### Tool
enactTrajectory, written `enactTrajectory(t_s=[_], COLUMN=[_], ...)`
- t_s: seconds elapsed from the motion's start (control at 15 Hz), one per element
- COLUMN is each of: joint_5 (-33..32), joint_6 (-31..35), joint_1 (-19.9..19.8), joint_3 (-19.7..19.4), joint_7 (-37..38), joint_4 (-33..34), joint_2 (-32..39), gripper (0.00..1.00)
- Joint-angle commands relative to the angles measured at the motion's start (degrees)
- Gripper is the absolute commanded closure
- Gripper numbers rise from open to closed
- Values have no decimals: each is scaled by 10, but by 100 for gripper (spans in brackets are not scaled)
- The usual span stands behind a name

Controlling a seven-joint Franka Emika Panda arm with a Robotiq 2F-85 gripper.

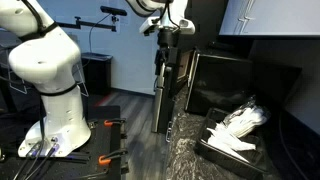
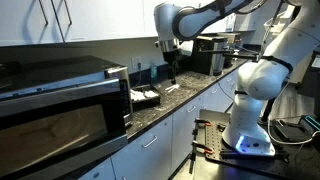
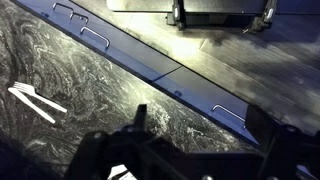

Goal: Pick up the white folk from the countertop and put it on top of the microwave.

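Wrist view: fork [image 3: 35, 100] lies ungripped on the countertop [image 3: 45, 55], middle left. The gripper [image 3: 185, 155], at bottom edge, is open. Approach step, judging by this; next it must centre over the fork and descend.

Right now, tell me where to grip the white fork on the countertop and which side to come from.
Grip the white fork across the middle of its length, coming straight down from above. It lies flat on the countertop, long and thin, so only a top-down pinch across its narrow width seems workable. The upper-left end in the wrist view holds the tines.
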Motion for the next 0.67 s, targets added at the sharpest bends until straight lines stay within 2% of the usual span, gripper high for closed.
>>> enactTrajectory(t_s=[0.0, 0.33, 0.6], joint_5=[-4, -4, -2], joint_6=[-2, -2, 18], joint_1=[10, 10, -8], joint_3=[-9, -9, -15], joint_7=[4, 4, 65], joint_4=[1, 1, -12], joint_2=[1, 1, -13], gripper=[0, 0, 0])
